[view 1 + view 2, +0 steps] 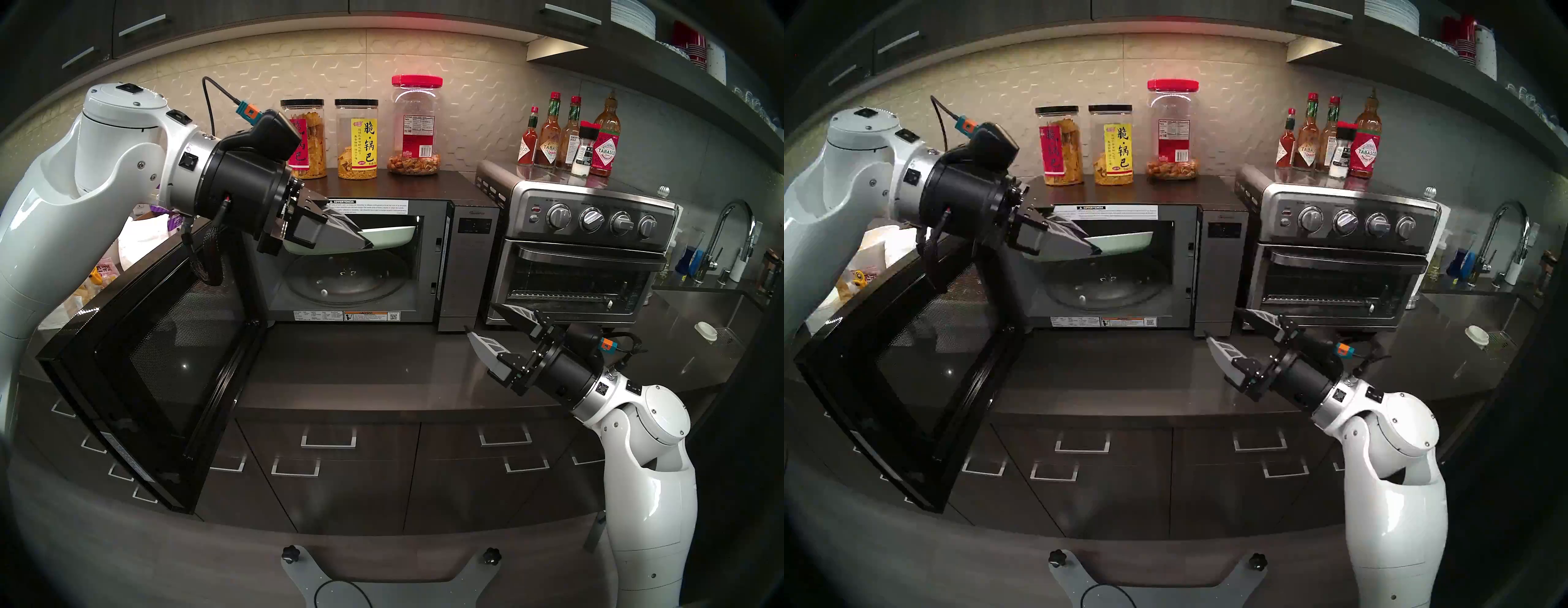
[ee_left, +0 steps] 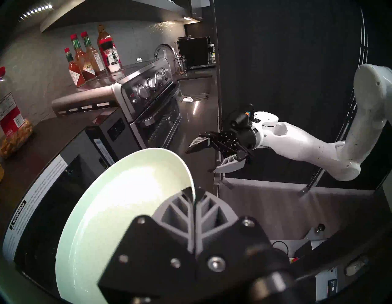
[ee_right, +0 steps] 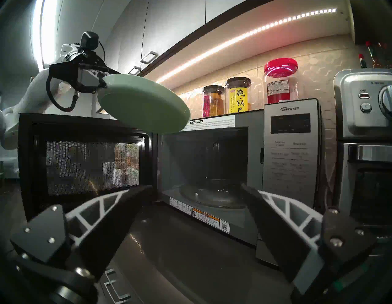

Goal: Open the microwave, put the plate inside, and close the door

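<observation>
The dark table (image 1: 360, 365) is occupied at its far side by the large black microwave (image 1: 471, 263) with a silver control strip on its right. Its wide black-framed glass door (image 1: 144, 356) is swung fully open to the near left, so the cavity and the clear glass turntable (image 1: 343, 280) are exposed. The pale mint-green round plate (image 1: 390, 237) is held above the turntable at the cavity mouth, tilted, its flat face roughly level with its far-right edge leading inward. It is pinched at its near-left rim by the left end effector (image 1: 365, 244), whose fingers are pressed together on it. The plate thus extends right and inward from that end effector; lowering onto the turntable is judged to be what remains. The right end effector (image 1: 483, 322) is spread and empty, low at the right near the stainless toaster oven (image 1: 585, 254).
</observation>
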Action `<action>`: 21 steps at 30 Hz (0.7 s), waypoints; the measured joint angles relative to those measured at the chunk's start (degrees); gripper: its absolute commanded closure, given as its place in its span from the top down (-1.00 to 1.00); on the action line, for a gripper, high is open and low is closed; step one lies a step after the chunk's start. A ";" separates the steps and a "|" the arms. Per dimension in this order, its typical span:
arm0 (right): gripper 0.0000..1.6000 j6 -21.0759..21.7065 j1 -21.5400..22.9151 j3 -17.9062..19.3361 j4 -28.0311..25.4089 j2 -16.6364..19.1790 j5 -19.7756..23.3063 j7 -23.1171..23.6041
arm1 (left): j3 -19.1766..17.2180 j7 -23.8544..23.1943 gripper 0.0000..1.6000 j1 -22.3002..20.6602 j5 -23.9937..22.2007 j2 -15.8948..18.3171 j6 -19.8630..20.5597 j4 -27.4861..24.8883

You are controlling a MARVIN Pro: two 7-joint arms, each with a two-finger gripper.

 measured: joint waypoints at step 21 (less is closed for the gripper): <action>1.00 0.00 0.00 0.01 0.00 -0.02 -0.02 0.01 | 0.34 -0.59 -1.00 -0.07 -0.04 0.19 -0.57 0.01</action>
